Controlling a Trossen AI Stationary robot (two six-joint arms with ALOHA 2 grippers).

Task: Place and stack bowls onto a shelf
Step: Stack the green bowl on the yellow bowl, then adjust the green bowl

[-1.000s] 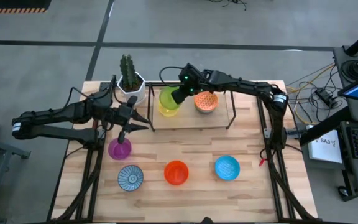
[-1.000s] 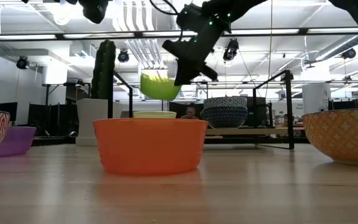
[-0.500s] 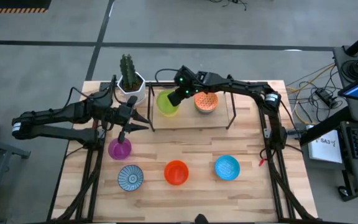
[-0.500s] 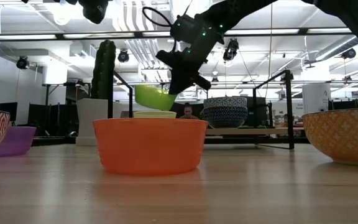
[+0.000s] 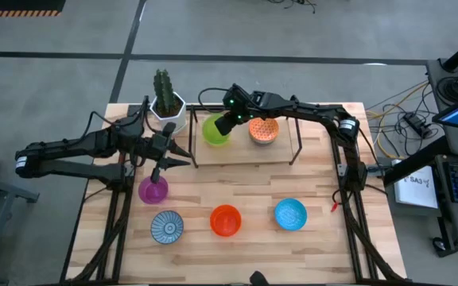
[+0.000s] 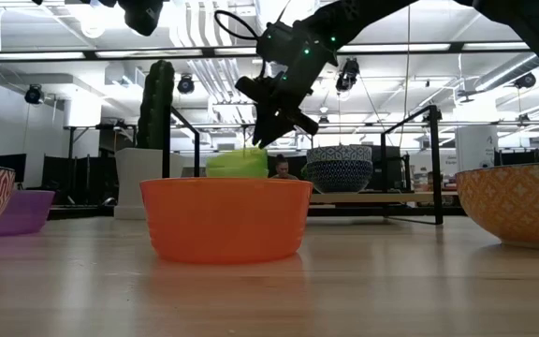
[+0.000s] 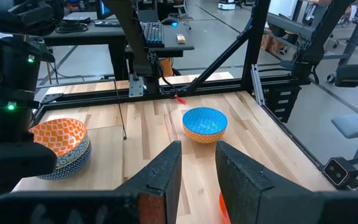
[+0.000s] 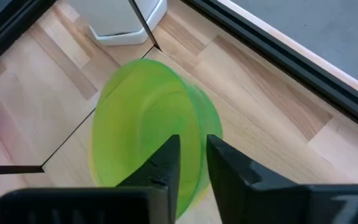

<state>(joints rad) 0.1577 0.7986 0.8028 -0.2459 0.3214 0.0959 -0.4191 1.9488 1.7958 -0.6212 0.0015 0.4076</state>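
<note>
Right tool (image 5: 227,121) over shelf (image 5: 281,149), fingers astride green bowl (image 5: 215,129) rim, grip uncertain, patterned bowls (image 5: 263,130) beside, cactus pot (image 5: 168,110) near, left tool (image 5: 183,156) slightly parted above purple bowl (image 5: 153,190).

The light-wood table (image 5: 324,238) carries a purple bowl (image 5: 153,190) near its left edge and, along the front, a blue-patterned white bowl (image 5: 166,226), an orange-red bowl (image 5: 226,220) and a patterned blue-lined bowl (image 5: 290,214). At the back stand a potted cactus (image 5: 166,102) and the shelf (image 5: 241,151), which bears a green bowl (image 5: 215,129) and an orange-lined bowl (image 5: 264,130).
</note>
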